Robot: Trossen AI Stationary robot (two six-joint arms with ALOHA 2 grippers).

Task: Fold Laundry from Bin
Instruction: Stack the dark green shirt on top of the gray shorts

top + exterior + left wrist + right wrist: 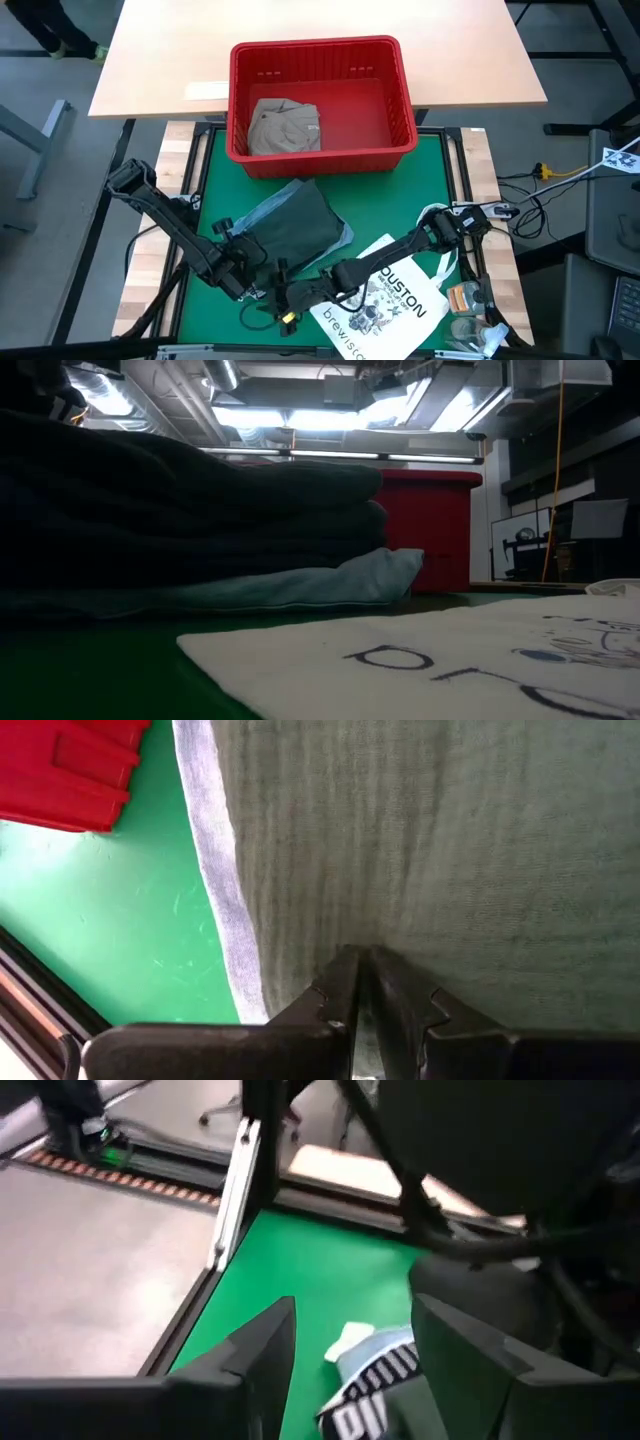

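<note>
**Finishing the stack at the front edge**

White tote bag (450, 660) fills the foreground of the low view, lying flat on the green tabletop (400, 190), with the folded pile just behind it.

Left hand (365, 970) has its fingers pressed together, pinching the near edge of the dark green garment (295, 230); in the left wrist view the weave runs right up to the fingertips, so the grip is on cloth, not air. Under that garment a light blue denim piece (262, 212) shows as a pale strip along one side. Right hand (350, 1350) stands wide and holds nothing; it hovers well above the front of the tabletop, beside the left hand and near the stack's front corner, clear of the tote.

To my eye the step is settling or squaring the green piece on the stack. Doing it well likely means keeping the pinch shallow, drawing the edge level with the denim beneath, and letting go only once the cloth lies flat. The right hand could press the corner down to stop the layers sliding, while staying clear of the tote.

Farther back, the red bin (320, 150) sits at the tabletop's far edge, with one khaki-tan garment (285, 125) crumpled in it, not yet folded.
</note>
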